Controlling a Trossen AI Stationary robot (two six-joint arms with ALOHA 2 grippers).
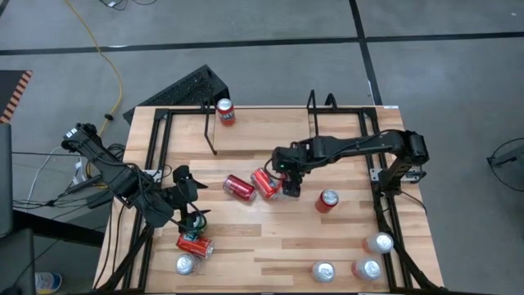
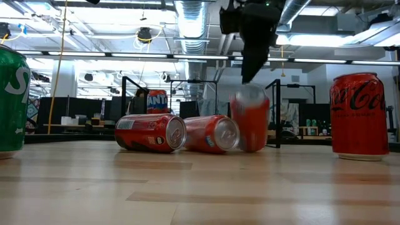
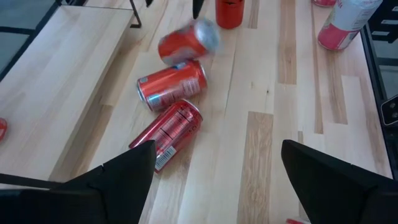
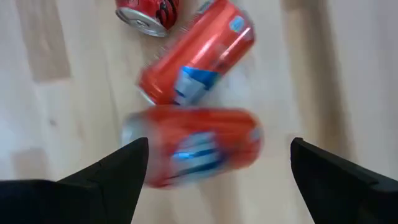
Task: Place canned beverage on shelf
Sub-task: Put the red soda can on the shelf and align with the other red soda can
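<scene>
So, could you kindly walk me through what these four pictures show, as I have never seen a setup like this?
This is a robot with two dark arms at a wooden table. One picture looks straight down from above, one looks level across the tabletop, and two come from cameras on the arms' wrists.

From above, the left gripper sits near the table's front left, open and holding nothing, over a green can. The right gripper is at the middle, open, above a blurred red can that it is not gripping. Two more red cans lie on their sides beside it. Other cans stand along the front and right, and an orange can stands at the back, on the wooden shelf.
</scene>
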